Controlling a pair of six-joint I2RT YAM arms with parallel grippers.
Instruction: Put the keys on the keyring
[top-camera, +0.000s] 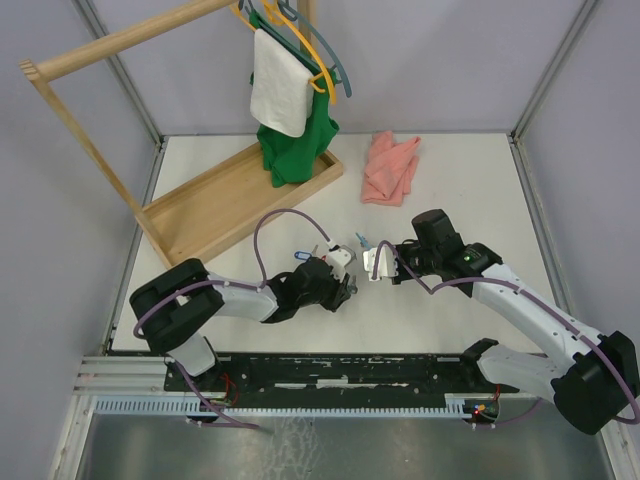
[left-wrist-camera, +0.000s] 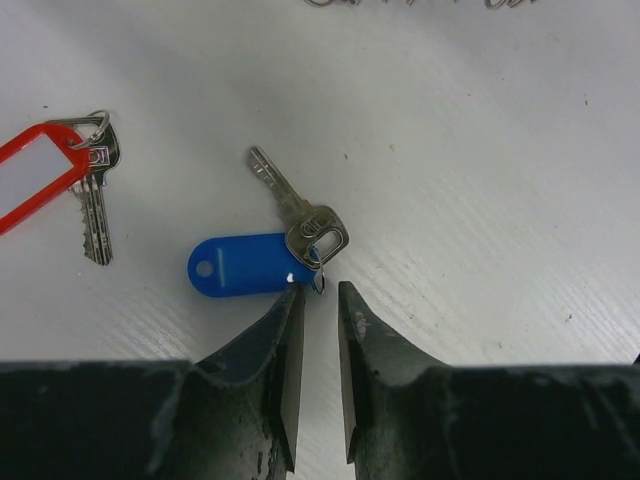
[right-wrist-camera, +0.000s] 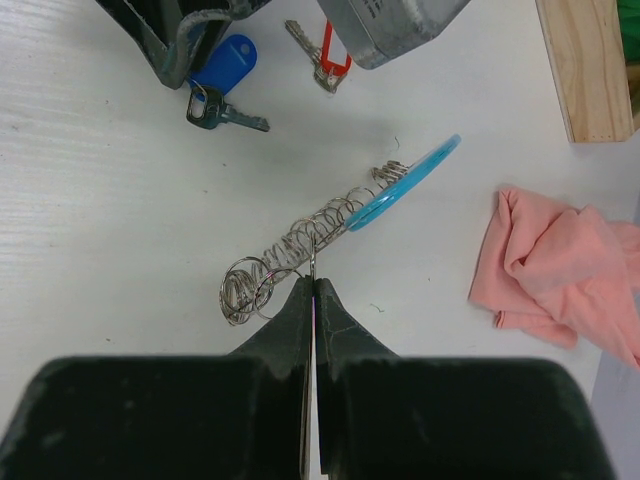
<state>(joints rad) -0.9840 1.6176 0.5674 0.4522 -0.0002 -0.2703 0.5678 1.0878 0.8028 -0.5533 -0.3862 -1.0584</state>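
Keyring (right-wrist-camera: 300, 235) is held up above the white table (left-wrist-camera: 480, 150) by my right gripper (right-wrist-camera: 313, 285): a loose silver coil stretched out, with its bright blue curved section (right-wrist-camera: 405, 180) at the far end. Right jaws are pressed fully together. A thin straight bit of the coil's wire runs into the seam between the tips, so I read that as a pinch on the keyring.

Left gripper (left-wrist-camera: 320, 292) is low over the table, jaws only a narrow slot apart and nothing clamped between them. The blue-tagged key (left-wrist-camera: 300, 210) lies flat just beyond the tips. Its small split ring sits at the mouth of the slot, and its blue tag (left-wrist-camera: 245, 267) is just beside the left finger.

Red-tagged key (left-wrist-camera: 95, 205) lies further off to one side, apart from the blue one. Neither key is on the coil. I cannot make out a third key with certainty.

Pink cloth (right-wrist-camera: 555, 265) sits crumpled beyond the keyring's blue end, not touching it.
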